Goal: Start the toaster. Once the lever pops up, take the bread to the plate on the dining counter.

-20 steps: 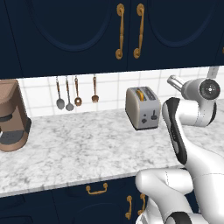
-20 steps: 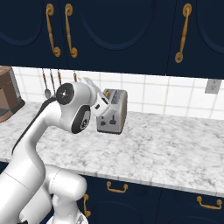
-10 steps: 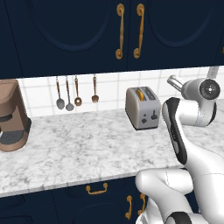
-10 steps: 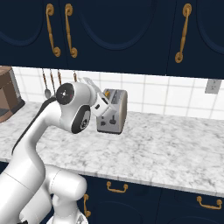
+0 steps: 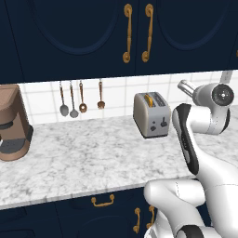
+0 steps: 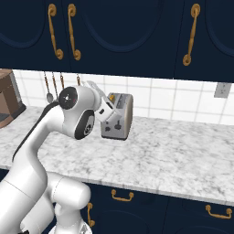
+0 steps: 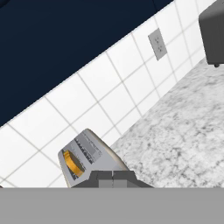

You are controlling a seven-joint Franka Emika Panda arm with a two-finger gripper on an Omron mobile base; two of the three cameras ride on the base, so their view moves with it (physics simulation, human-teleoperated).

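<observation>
Coffee machine (image 5: 14, 123) at left of the marble worktop (image 5: 83, 160); toaster (image 5: 151, 114) against the tiled wall, bread (image 5: 148, 99) in one slot, lever (image 5: 163, 123) on its near face; gripper (image 7: 113, 176), jaws clenched and empty, in front of the toaster

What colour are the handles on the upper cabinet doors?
Gold-brass, against dark navy upper cabinet doors; the curved metal handles show best in the left base view.

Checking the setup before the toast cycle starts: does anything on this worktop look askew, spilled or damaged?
Nothing stands out. The toaster stands upright on the marble worktop with the bread seated in one slot, and the coffee machine sits upright at the left.
</observation>
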